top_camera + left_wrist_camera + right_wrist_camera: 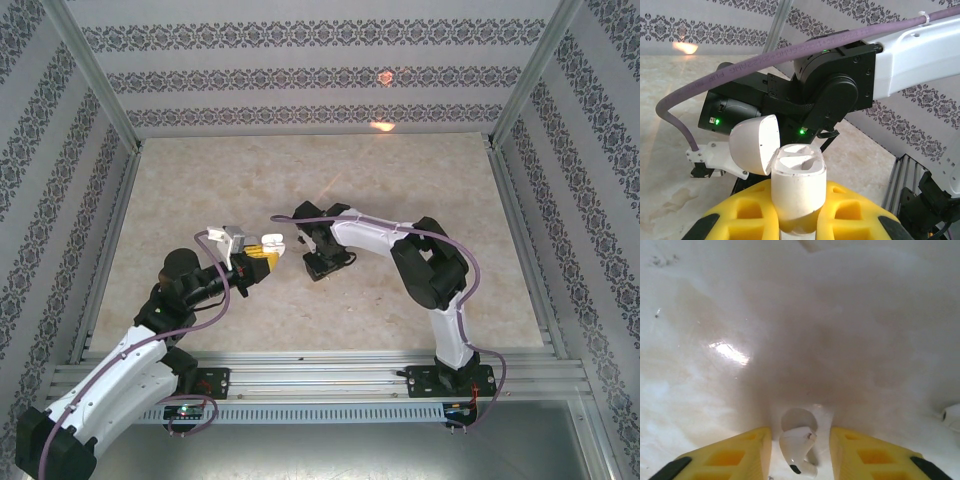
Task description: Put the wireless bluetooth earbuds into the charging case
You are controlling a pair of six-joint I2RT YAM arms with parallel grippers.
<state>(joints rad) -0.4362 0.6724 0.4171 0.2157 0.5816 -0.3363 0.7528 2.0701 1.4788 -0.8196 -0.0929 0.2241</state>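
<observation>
My left gripper [268, 250] is shut on the charging case [797, 185], a white pebble held upright between the yellow fingers [855, 210]. Its lid [754, 144] is swung open to the left, and both sockets look empty. In the top view the case [272, 241] hangs above the table, just left of my right gripper [325, 262]. The right gripper [800, 457] is down at the tabletop and open. One white earbud [797, 447] lies between its yellow fingers [735, 457] with a gap on each side. A second earbud [952, 415] lies at the right edge of the right wrist view.
The beige marbled table [420, 180] is ringed by patterned walls and an aluminium frame [110, 250]. The right arm's black wrist [840, 85] sits close in front of the held case. A purple cable [740, 65] loops over it.
</observation>
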